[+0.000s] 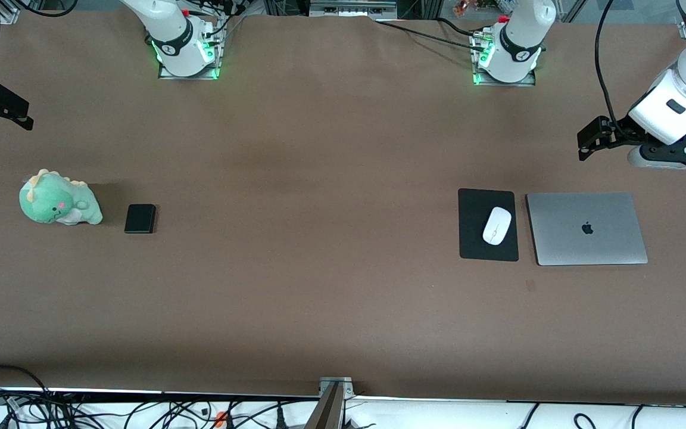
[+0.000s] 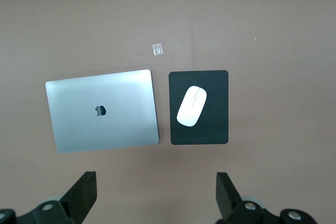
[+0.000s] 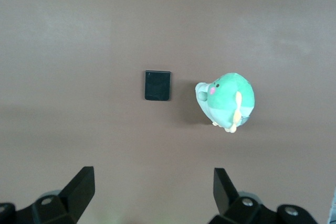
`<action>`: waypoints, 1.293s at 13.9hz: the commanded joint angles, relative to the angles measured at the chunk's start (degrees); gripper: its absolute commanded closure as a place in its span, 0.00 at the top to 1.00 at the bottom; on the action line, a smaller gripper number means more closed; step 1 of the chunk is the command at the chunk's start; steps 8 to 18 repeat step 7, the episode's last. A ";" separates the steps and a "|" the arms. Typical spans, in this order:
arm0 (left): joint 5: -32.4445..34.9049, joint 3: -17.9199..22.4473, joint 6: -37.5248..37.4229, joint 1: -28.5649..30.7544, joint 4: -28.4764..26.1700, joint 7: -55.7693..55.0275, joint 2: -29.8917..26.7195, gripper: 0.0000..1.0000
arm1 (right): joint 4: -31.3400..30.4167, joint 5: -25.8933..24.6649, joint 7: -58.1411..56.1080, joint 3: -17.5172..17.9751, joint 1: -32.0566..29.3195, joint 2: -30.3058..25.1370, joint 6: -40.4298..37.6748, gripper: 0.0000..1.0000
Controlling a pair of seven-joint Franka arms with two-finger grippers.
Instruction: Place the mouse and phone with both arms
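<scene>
- The mouse [image 1: 496, 226] lies on a black mat [image 1: 472, 208] toward the left arm's end of the worktop [image 1: 319, 179], tilted a little on it. The mat sits just beside a closed silver laptop [image 1: 586, 228], a desk-like layout, so the mouse looks to be in its proper place already.
- The phone [image 1: 140, 218] lies flat on the bare worktop toward the right arm's end, just beside a green plush dinosaur [image 1: 59, 205] and apart from it. Judged from this, both task things are set down and free of any grip.
- The left gripper [image 2: 155, 195] hangs high over the worktop near the laptop's edge. Its jaws are spread wide and hold nothing. The left wrist view looks straight down on the laptop, mat and mouse.
- The right gripper [image 3: 153, 192] hangs over the worktop's edge at the right arm's end, well apart from the phone. Its jaws are released too and are empty. Its wrist view looks down on the phone and plush.
- A small pale scrap [image 2: 157, 49] lies on the worktop near the mat and laptop; what it is cannot be told.
</scene>
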 commanded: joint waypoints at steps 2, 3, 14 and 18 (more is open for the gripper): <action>1.38 -0.07 0.48 0.11 -0.04 0.44 -0.14 1.00 | 2.25 1.77 0.00 -0.53 -0.85 1.34 -1.61 1.00; 1.38 -0.07 0.48 0.11 -0.04 0.53 -0.14 1.00 | 2.34 1.51 -0.09 -0.45 -0.76 1.34 -1.61 1.00; 1.38 -0.07 0.48 0.47 -0.04 0.62 -0.14 1.00 | 2.51 1.77 -0.52 -0.53 -0.76 2.48 -1.61 1.00; 1.38 -0.07 0.48 0.47 -0.04 0.62 -0.14 1.00 | 2.51 1.77 -0.52 -0.53 -0.76 2.48 -1.61 1.00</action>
